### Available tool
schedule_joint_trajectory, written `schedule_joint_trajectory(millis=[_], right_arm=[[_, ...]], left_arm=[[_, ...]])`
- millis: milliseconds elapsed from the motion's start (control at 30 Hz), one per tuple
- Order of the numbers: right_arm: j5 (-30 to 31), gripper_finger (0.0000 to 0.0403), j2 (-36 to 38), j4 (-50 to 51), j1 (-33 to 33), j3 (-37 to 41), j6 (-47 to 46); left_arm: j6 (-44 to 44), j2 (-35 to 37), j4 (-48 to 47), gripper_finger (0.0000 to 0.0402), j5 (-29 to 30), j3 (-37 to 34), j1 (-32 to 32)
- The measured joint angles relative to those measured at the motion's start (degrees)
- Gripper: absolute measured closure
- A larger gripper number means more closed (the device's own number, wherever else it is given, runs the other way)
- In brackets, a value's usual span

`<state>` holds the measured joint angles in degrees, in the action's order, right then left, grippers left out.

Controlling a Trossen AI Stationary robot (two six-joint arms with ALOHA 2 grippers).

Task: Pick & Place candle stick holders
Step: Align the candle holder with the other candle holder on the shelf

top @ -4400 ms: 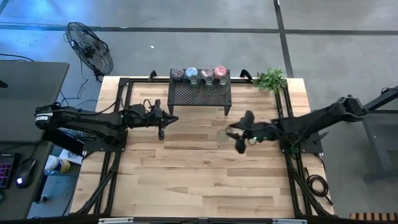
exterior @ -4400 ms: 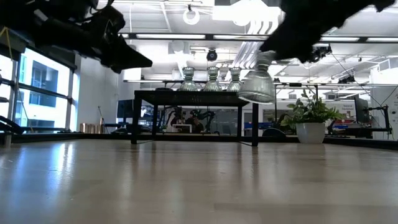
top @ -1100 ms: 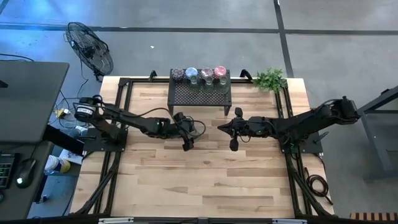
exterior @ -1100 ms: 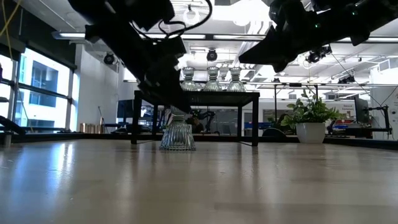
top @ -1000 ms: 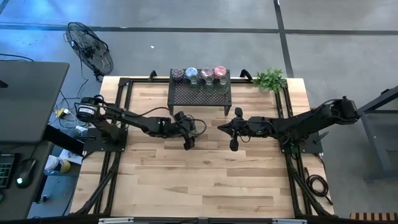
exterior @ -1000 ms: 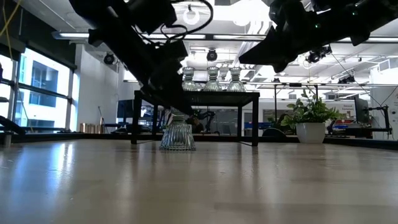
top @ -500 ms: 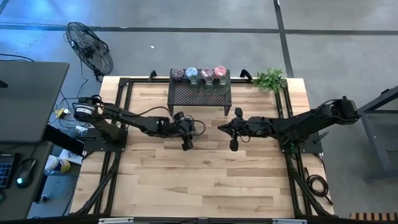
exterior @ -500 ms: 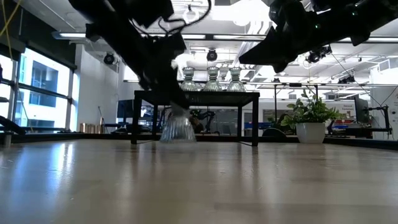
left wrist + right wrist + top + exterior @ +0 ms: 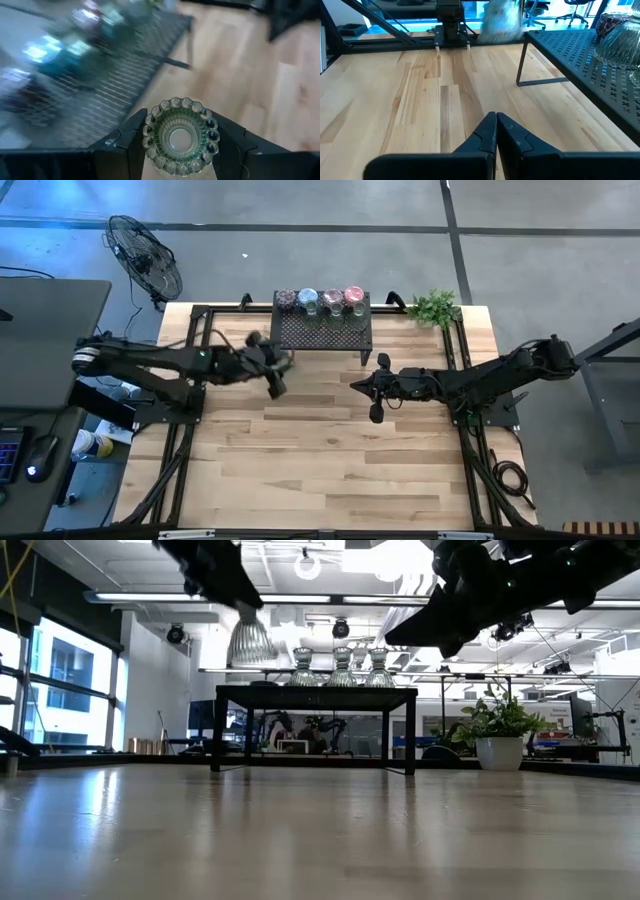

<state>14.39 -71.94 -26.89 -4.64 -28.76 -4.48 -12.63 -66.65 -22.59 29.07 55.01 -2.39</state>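
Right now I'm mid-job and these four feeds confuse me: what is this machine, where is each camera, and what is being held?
You see two dark robot arms working at a wooden table. The high view looks straight down; the low view sits at table height; each wrist view rides on one arm.

The left gripper is shut on a clear ribbed candle stick holder. In the low view that cup hangs in the air, higher than the top of the black mesh rack and over its left end. The high view puts this gripper near the rack's left end.

More holders stand in a row along the rack's back edge. A green plant sits at the table's far right corner.

The right gripper is shut and empty, waiting above the table in front of the rack's right end.
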Motion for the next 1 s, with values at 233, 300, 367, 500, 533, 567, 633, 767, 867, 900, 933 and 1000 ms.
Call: schedule_joint_trajectory(millis=[233, 300, 367, 500, 533, 567, 633, 767, 867, 900, 933, 1000], right_arm=[[0.0, 0.0401, 0.0, -0.3, 0.0, 0.0, 0.0], [0.0, 0.0402, 0.0, -0.3, 0.0, 0.0, 0.0], [0.0, 0.0402, 0.0, -0.3, 0.0, 0.0, 0.3], [0.0, 0.0401, 0.0, -0.3, 0.0, 0.0, 0.5], [0.0, 0.0402, 0.0, -0.2, 0.0, 0.0, 0.6], [0.0, 0.0402, 0.0, 0.0, 0.0, 0.0, 0.6], [0.0, 0.0401, 0.0, 0.1, 0.0, 0.0, 0.6], [0.0, 0.0402, 0.0, 0.1, 0.0, 0.0, 0.6], [0.0, 0.0402, 0.0, 0.0, 0.0, 0.0, 0.8], [0.0, 0.0401, 0.0, 0.1, 0.0, 0.0, 0.8], [0.0, 0.0401, 0.0, 0.1, 0.0, 0.0, 0.9], [0.0, 0.0402, 0.0, 0.1, 0.0, 0.0, 0.9]], left_arm=[[5.7, 0.7, -7.4, 0.0241, -1.4, 10.0, 10.2], [6.4, 0.0, -7.1, 0.0241, -4.1, 11.0, 14.4], [6.6, -0.4, -7.9, 0.0241, -7.8, 11.0, 18.7], [7.3, -3.2, -7.5, 0.0241, -13.2, 11.1, 25.0], [7.6, -4.0, -7.5, 0.0241, -13.8, 11.0, 26.0], [7.9, -4.9, -6.9, 0.0241, -14.1, 11.0, 26.7], [8.2, -6.6, -5.1, 0.0241, -15.5, 11.0, 27.7], [9.4, -8.6, -3.7, 0.0241, -16.3, 11.0, 29.0], [9.7, -9.6, -3.3, 0.0241, -13.6, 11.0, 29.1], [10.0, -9.7, -3.2, 0.0241, -12.2, 11.0, 29.1], [10.5, -9.7, -3.0, 0.0241, -11.5, 11.0, 29.1], [10.9, -9.7, -2.2, 0.0241, -11.4, 11.0, 29.1]])
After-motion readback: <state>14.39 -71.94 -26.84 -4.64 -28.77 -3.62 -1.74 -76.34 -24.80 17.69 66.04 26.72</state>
